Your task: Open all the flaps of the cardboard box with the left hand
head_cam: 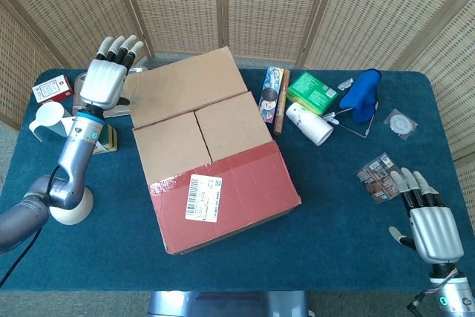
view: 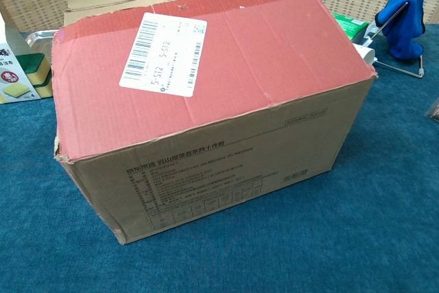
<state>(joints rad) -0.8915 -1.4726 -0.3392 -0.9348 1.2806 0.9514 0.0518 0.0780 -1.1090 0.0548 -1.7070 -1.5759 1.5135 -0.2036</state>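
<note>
- While the cardboard box (head_cam: pixel 215 165) sits mid-table, its far long flap (head_cam: pixel 189 85) is already swung back toward 12 o'clock, leaning out over the rear edge
- Left hand (head_cam: pixel 105 79) hovers at about 10 o'clock from the box, just beside the left end of that flap, fingers straight and spread, holding nothing; whether it touches the cardboard I cannot tell
- Two inner flaps (head_cam: pixel 204 137) lie flat and closed across the far half of the opening, meeting at a seam
- Near red flap (view: pixel 206 53), carrying the white barcode label (view: pixel 163 44), lies shut over the half toward 6 o'clock
- By my reading one flap of four is done; the step in hand is finishing the push on the far one
- Next move calls for fingertips under the red flap's free edge at the box's middle, lifting it toward 6 o'clock, since it overlaps the inner pair
- Right hand (head_cam: pixel 430 226) rests at 4 o'clock, well apart, fingers extended and empty
</note>
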